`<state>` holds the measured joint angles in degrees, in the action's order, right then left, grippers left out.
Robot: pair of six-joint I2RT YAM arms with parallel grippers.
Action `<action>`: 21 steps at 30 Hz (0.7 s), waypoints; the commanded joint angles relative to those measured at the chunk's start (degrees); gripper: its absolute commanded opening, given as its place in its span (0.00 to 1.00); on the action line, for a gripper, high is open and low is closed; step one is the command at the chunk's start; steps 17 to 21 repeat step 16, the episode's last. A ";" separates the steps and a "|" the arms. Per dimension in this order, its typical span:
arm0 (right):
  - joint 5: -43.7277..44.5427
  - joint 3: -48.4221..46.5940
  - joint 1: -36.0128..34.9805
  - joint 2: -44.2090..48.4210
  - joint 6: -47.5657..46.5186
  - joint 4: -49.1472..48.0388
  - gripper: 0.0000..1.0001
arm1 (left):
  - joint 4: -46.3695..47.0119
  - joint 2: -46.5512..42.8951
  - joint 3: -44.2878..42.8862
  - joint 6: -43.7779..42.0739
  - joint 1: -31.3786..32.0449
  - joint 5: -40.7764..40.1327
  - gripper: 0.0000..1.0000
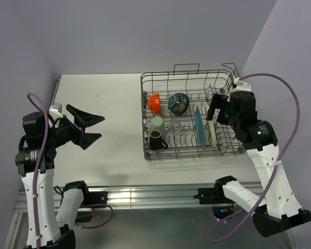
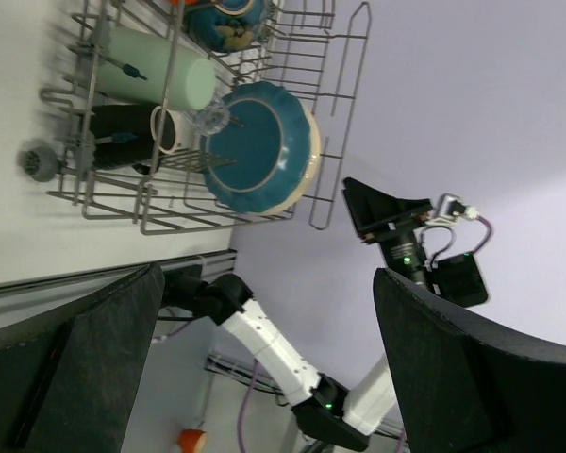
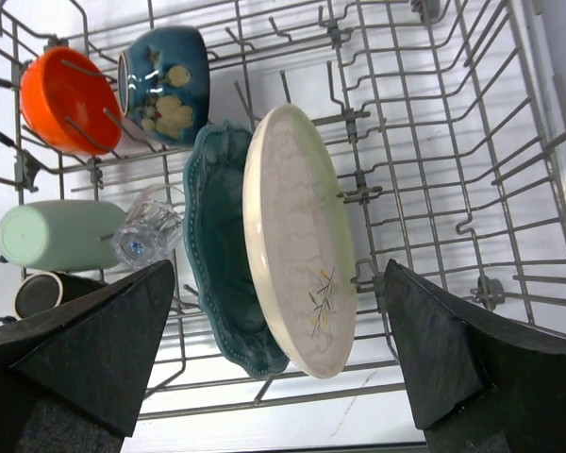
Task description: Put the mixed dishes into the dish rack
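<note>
Gaping wide, both arms' fingers (image 2: pixel 75 363) (image 3: pixel 457 363) hold nothing

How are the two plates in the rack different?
The teal plate has a wavy, scalloped rim; the cream plate has a smooth one. The teal plate is dark; the cream plate is pale with a sprig design. Both stand on edge, side by side in the rack.

Overhead view from behind, both wrist views face dish rack (image 1: pixel 189 78), right nearer
</note>
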<state>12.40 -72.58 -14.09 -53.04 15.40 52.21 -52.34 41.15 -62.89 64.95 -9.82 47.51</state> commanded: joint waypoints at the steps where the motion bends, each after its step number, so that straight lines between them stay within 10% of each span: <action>1: 2.97 -4.14 0.29 -0.40 1.12 1.32 1.00 | -4.94 2.35 -3.99 -8.67 -0.02 -1.80 0.99; 21: -1.14 -3.45 0.29 -2.43 1.39 4.14 1.00 | 3.10 8.33 -2.14 -3.62 15.79 -13.13 0.99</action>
